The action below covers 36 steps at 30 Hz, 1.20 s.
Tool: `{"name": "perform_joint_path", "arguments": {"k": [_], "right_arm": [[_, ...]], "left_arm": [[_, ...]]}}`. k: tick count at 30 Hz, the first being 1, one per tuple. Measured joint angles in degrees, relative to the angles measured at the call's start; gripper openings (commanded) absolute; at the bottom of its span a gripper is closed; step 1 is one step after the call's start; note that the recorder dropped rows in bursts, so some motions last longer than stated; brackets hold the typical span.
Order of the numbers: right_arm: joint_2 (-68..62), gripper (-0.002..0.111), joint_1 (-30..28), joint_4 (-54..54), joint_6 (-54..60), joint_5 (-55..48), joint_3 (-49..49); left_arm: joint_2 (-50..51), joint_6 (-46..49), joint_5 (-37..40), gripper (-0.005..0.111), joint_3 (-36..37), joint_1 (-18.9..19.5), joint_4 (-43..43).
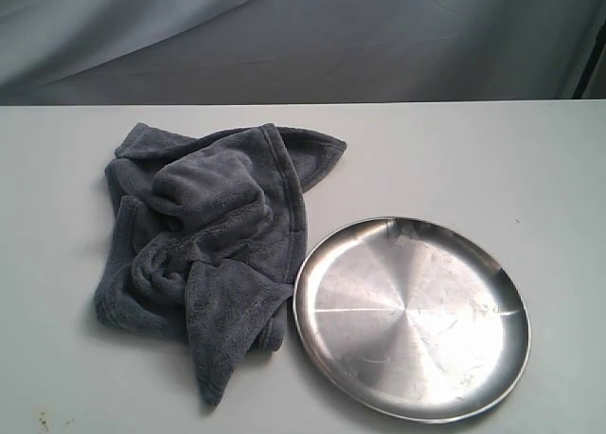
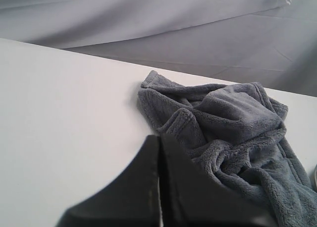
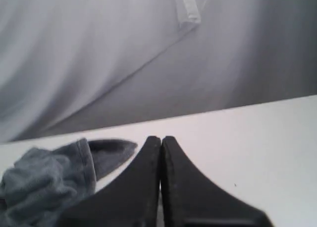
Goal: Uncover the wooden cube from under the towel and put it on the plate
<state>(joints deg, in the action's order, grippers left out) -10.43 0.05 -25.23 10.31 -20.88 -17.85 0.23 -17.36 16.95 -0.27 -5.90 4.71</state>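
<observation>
In the exterior view the towel (image 1: 208,254) lies crumpled on the table (image 1: 473,159), its lower folds just beside the rim of the bare plate (image 1: 412,320). Neither arm shows here. The wooden cube is nowhere in sight; a squarish hump in the upper part of the heap is probably where it sits, though that is a guess. The danger is that a pull on the cloth drags the block along or tips it out unseen, or that a fold catches the rim and shoves the plate aside. In the left wrist view the left gripper (image 2: 159,138) hangs over bare table beside the towel (image 2: 233,128), fingers pressed together. Unless they part before descending, they will only push the fleece and bunch it tighter over the block. In the right wrist view the right gripper (image 3: 161,138) also has its fingers together, with only a corner of towel (image 3: 44,182) showing and no plate. From here it cannot judge where the cube will end up, so a hasty reach may miss it.
</observation>
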Motion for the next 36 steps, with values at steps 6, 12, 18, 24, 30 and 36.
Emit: {"name": "perform_joint_path", "arguments": {"k": [6,12,18,24,30,36], "right_arm": [[-10.37,0.0,0.0,0.22,8.9,-8.04,-6.51],[-18.67,0.0,1.08,-3.43,16.47,-12.69,-13.49],[-28.69,0.0,3.97,-4.51,18.59,-19.23,-21.08],[-43.05,0.0,8.02,-3.46,19.19,-24.29,-29.77],[-60.36,0.0,15.51,1.49,16.35,-29.02,-40.9],[-73.27,0.0,25.03,13.28,9.13,-32.99,-53.04]], "left_arm": [[0.0,0.0,0.0,0.0,0.0,0.0,0.0],[0.0,0.0,0.0,0.0,0.0,0.0,0.0],[0.0,0.0,0.0,0.0,0.0,0.0,0.0],[0.0,0.0,0.0,0.0,0.0,0.0,0.0],[0.0,0.0,0.0,0.0,0.0,0.0,0.0],[0.0,0.0,0.0,0.0,0.0,0.0,0.0]]}}
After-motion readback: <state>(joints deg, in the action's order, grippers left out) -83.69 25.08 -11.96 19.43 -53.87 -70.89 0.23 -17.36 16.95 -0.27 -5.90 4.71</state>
